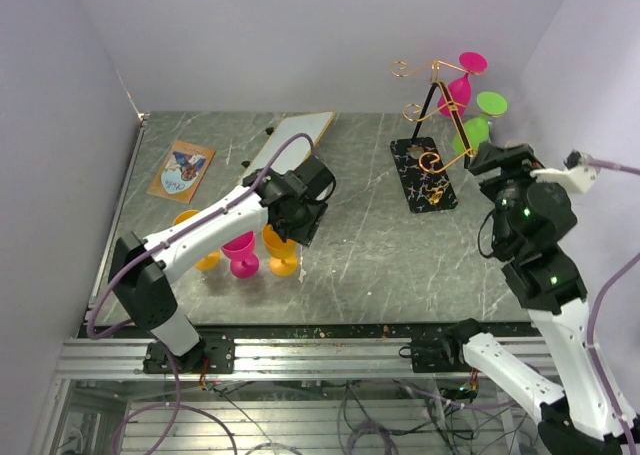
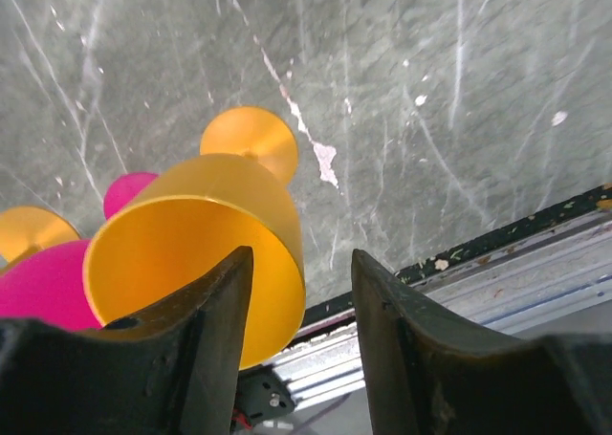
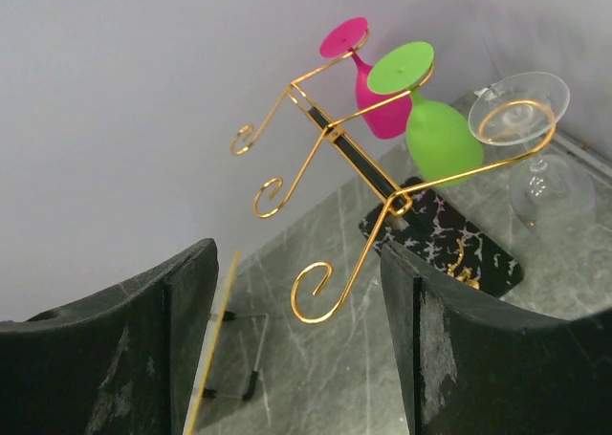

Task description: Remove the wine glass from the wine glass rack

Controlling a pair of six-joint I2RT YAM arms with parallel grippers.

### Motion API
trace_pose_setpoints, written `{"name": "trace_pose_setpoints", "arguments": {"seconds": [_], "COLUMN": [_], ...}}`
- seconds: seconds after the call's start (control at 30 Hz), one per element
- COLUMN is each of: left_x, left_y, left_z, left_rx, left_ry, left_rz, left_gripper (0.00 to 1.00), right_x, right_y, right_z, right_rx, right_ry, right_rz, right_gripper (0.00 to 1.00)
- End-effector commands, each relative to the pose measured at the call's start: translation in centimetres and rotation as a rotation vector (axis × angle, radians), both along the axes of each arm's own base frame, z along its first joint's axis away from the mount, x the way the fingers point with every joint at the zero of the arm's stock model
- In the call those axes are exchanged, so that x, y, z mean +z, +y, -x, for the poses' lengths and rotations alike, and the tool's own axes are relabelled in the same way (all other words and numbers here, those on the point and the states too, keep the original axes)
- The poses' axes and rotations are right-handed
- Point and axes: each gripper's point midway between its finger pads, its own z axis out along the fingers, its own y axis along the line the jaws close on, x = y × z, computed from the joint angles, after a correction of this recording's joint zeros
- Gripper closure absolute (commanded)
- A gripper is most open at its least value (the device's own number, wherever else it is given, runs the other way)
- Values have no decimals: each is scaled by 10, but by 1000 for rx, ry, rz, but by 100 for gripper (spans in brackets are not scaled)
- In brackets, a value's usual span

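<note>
On the wine glass rack point(image 1: 424, 175), at the far right of the table point(image 1: 360, 260): pink wine glass point(image 3: 381, 108), green wine glass point(image 3: 442, 139) and clear wine glass point(image 3: 547, 188), all hanging bowl-down by the foot from the gold wire arms. Right jaws: spread wide, empty, facing the rack, apart from it. Left jaws: parted, gripping nothing, poised over an orange goblet point(image 2: 191, 253) upright on the table, its rim right at one finger point(image 2: 191, 358); contact impossible to tell. Close by, a pink goblet point(image 1: 240, 253) and a second orange goblet point(image 1: 206, 261).
</note>
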Motion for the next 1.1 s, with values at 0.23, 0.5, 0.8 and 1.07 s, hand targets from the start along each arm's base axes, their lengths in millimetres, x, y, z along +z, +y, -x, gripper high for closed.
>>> {"name": "trace_pose_setpoints", "arguments": {"seconds": [0.23, 0.5, 0.8, 1.07], "left_x": [149, 234, 272, 286], "left_y": [-43, -28, 18, 54], "left_z": [-48, -33, -10, -3], "left_rx": [-90, -126, -87, 1], "left_ry": [-437, -715, -915, -1018], "left_rz": [376, 626, 739, 742], "left_gripper": [38, 28, 23, 21], "right_x": [11, 0, -43, -68], "right_y": [18, -12, -102, -169], "right_z": [-49, -94, -113, -92], "right_rx": [-17, -70, -192, -301], "right_ry": [177, 221, 260, 275], "right_rz": [90, -2, -109, -145], "right_gripper": [34, 36, 32, 30]}}
